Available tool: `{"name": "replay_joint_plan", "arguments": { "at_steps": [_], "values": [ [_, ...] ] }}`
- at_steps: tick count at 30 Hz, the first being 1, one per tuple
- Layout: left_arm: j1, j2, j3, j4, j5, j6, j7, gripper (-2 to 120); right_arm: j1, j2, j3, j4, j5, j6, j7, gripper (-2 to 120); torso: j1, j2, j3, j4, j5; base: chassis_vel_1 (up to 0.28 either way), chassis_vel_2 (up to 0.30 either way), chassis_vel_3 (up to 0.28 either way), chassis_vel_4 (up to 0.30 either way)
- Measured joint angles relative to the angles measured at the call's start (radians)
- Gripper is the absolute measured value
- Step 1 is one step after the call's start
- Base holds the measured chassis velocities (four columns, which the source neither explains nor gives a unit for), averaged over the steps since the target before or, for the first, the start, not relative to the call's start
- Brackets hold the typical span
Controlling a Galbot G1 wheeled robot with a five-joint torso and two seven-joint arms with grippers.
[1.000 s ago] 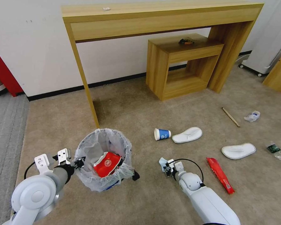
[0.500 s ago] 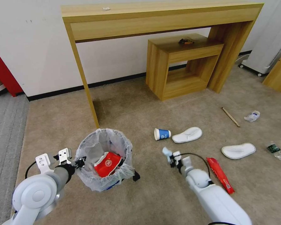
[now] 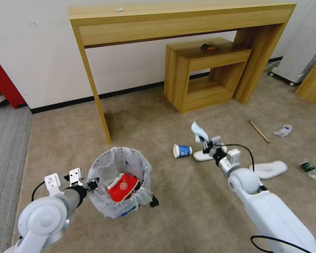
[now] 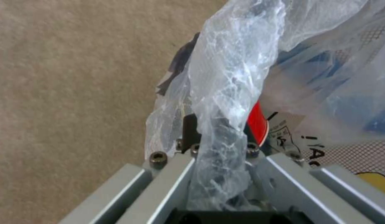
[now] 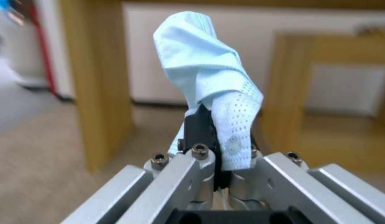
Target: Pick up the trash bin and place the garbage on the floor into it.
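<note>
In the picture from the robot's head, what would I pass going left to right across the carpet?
Left gripper clamped on the trash bin → blue paper cup → right gripper holding up a pale blue face mask → wooden stick → crumpled paper → small plastic bottle.

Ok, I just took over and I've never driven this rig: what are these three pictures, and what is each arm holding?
The wide picture comes from the robot's head, looking down at the floor. The other two come from cameras on each wrist.

The left gripper is shut on the rim of the trash bin; its wrist view shows the plastic bag pinched between the fingers. Some red packaging lies inside.

The right gripper is raised above the carpet, shut on a pale blue face mask.

On the floor lie a blue cup, two slippers, a wooden stick, a crumpled paper and a small bottle.
</note>
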State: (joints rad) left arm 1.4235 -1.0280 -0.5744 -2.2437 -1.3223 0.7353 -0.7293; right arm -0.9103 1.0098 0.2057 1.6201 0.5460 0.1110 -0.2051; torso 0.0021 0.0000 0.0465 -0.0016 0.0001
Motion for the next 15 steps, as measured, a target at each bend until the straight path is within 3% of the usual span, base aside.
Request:
{"name": "replay_joint_plan", "arguments": {
  "at_steps": [6,15],
  "values": [
    [-0.021,-0.005,0.039,-0.009,-0.029,0.0,-0.002,0,0.038,0.018,-0.089,-0.017,0.107,0.144,-0.208,0,0.0,0.0,0.0,0.0,-0.0001,0.0,0.0,0.0,0.0],
    [-0.051,-0.021,0.059,-0.002,-0.035,0.0,0.01,0,0.081,0.06,-0.229,-0.056,0.143,0.207,-0.337,0,0.0,0.0,0.0,0.0,-0.0002,0.0,0.0,0.0,0.0]
  ]
}}
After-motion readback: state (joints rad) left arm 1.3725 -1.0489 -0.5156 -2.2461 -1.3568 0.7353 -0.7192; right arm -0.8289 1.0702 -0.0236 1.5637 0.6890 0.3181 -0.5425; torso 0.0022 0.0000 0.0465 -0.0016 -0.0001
